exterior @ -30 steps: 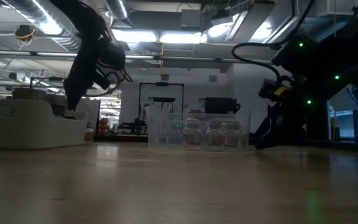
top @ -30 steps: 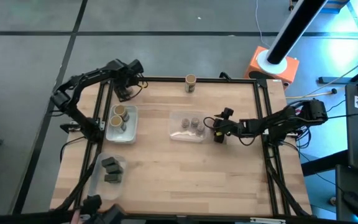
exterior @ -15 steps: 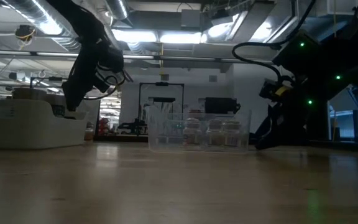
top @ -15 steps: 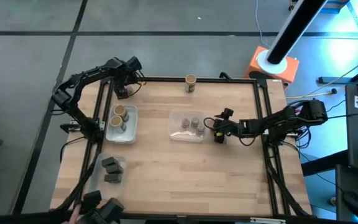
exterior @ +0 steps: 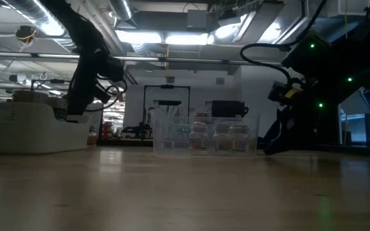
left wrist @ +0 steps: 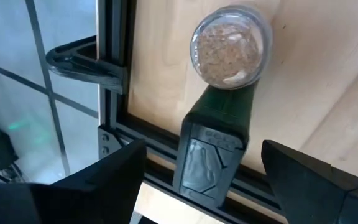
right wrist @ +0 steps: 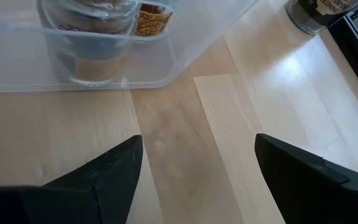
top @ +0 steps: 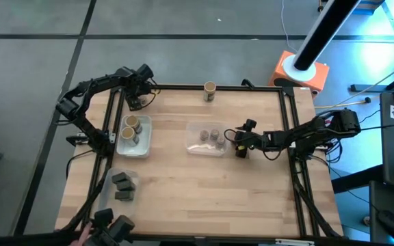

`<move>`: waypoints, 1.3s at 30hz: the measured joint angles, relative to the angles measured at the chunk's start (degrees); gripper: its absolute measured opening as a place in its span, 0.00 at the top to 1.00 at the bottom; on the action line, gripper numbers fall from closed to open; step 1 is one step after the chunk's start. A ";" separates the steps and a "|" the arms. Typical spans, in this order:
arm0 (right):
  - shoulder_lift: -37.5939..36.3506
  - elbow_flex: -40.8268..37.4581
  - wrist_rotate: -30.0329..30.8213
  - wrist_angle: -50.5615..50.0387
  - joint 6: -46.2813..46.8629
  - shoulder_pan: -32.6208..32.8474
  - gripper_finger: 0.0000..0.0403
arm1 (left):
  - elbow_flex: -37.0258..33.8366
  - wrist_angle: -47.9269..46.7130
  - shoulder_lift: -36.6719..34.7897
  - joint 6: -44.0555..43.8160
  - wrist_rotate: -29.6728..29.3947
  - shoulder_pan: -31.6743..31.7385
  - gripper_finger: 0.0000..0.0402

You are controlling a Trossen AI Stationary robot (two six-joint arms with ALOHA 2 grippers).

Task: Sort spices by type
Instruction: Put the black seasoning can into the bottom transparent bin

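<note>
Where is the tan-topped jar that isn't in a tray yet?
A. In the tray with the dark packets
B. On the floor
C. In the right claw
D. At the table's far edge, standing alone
D: the lone jar stands on bare wood at the far edge, outside all trays, and neither gripper holds it.

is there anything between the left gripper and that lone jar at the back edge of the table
Yes, two things. The left gripper, open at the table's back-left corner, has a clear-topped jar of flakes and a dark green container between it and the tan-topped jar. The trays sit nearer the front, off that path.
</note>
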 joint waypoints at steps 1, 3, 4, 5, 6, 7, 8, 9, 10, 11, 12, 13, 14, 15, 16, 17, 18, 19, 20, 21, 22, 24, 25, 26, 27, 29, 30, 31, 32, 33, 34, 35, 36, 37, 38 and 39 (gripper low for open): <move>0.00 0.00 0.00 0.00 0.00 0.00 0.23 | -0.26 0.45 0.00 0.25 -0.01 0.02 0.25; 0.00 0.00 0.00 0.00 0.00 0.00 0.23 | -0.73 0.83 0.00 0.41 -0.03 0.02 0.26; 0.00 0.00 0.00 0.00 0.00 0.00 0.23 | -0.88 1.07 0.00 0.43 -0.01 0.04 0.27; 0.00 0.00 0.00 0.00 0.00 0.00 0.23 | -1.04 1.34 0.00 0.47 -0.03 0.02 0.28; 0.00 0.00 0.00 0.00 0.00 0.02 0.23 | -1.19 1.32 0.00 0.46 -0.02 0.02 0.30; 0.00 0.00 0.00 0.00 0.00 0.00 0.23 | -1.27 1.16 0.00 0.31 -0.01 0.02 0.32; 0.00 0.00 0.00 0.01 0.00 0.01 0.23 | -1.27 1.20 0.00 0.09 -0.02 0.02 0.35; 0.00 0.00 -0.01 0.00 0.00 0.01 0.23 | -1.27 1.31 0.00 0.03 -0.02 0.00 0.38; 0.00 0.00 0.00 0.02 0.00 0.00 0.23 | -1.27 1.26 0.00 0.03 -0.03 0.02 0.40; 0.00 0.00 0.00 0.00 0.00 0.00 0.23 | -1.27 1.20 0.00 0.03 -0.03 0.02 0.43; 0.00 0.00 0.00 0.02 0.00 0.02 0.23 | -1.27 1.25 0.00 0.00 -0.03 0.02 0.47; 0.00 0.00 -0.01 0.00 0.00 0.01 0.23 | -1.27 1.26 0.00 -0.11 -0.03 0.00 0.50; 0.00 0.00 0.00 0.00 0.00 0.00 0.23 | -1.27 1.20 0.00 -0.32 -0.03 0.00 0.53; 0.00 0.00 -0.02 0.00 0.00 0.00 0.23 | -1.27 1.20 0.00 -0.92 -0.06 0.00 0.56; 0.00 0.00 0.00 0.02 0.01 0.00 0.23 | -1.27 1.21 0.00 -1.30 -0.10 0.00 0.59; 0.00 0.00 0.00 0.00 0.01 0.00 0.23 | -1.27 1.20 0.00 -1.61 -0.22 0.00 0.62; 0.00 0.00 0.00 0.00 0.00 0.00 0.23 | -1.27 1.14 0.00 -1.69 -0.35 0.00 0.65; 0.00 0.00 0.00 0.00 0.01 0.01 0.23 | -1.25 1.05 -0.01 -1.68 -0.50 0.00 0.68; 0.00 0.00 0.00 0.00 0.01 0.00 0.23 | -1.25 0.95 -0.04 -1.66 -0.71 0.00 0.70; 0.00 0.00 0.00 0.02 0.00 0.00 0.23 | -1.22 0.86 -0.04 -1.67 -0.94 -0.02 0.72; 0.00 0.00 0.00 0.02 0.00 0.00 0.23 | -1.16 0.78 -0.04 -1.68 -1.10 -0.03 0.72; 0.00 0.00 0.00 0.02 0.02 0.00 0.23 | -1.03 0.68 -0.04 -2.23 -1.54 -0.35 0.72; 0.00 0.00 0.00 0.02 0.02 0.01 0.23 | -0.86 0.55 -0.04 -2.38 -1.78 -0.52 0.72; 0.00 0.00 0.00 0.02 0.00 0.00 0.23 | -0.63 0.38 -0.12 -2.46 -2.02 -0.75 0.72; 0.00 0.00 0.00 0.04 0.01 0.00 0.23 | -0.42 0.43 -0.31 -2.38 -2.28 -1.06 0.72; 0.00 0.00 -0.01 0.04 0.00 0.00 0.23 | -0.01 0.57 -0.82 -2.25 -3.00 -1.73 0.70; 0.00 0.00 0.00 0.04 0.01 0.00 0.23 | 0.20 0.71 -1.11 -2.26 -3.53 -2.06 0.69; 0.00 0.00 -0.02 0.03 0.01 0.02 0.23 | 0.41 0.76 -1.43 -2.25 -4.13 -2.42 0.69; 0.00 0.00 0.00 0.04 0.02 0.02 0.23 | 0.51 0.75 -1.79 -2.23 -4.71 -2.82 0.69; 0.00 0.00 0.00 0.04 0.02 0.00 0.23 | 0.68 0.44 -2.05 -2.23 -5.33 -3.20 0.69; 0.00 0.00 -0.02 0.04 0.02 0.02 0.23 | 0.87 0.09 -2.30 -2.22 -5.93 -3.57 0.69; 0.00 0.00 -0.02 0.03 0.02 0.02 0.23 | 1.07 -0.29 -2.51 -2.19 -6.44 -3.98 0.70; 0.00 0.00 -0.02 0.02 0.02 0.00 0.23 | 1.24 -0.69 -2.71 -2.20 -7.07 -4.39 0.70; 0.00 0.00 -0.02 0.04 0.02 0.00 0.23 | 1.41 -1.08 -2.91 -2.21 -7.83 -4.86 0.71; 0.00 0.00 -0.02 0.03 0.02 0.01 0.23 | 1.56 -1.33 -3.16 -2.24 -8.39 -5.32 0.71; 0.00 0.00 -0.02 0.02 0.02 0.02 0.23 | 1.75 -1.50 -3.39 -2.26 -8.74 -5.78 0.71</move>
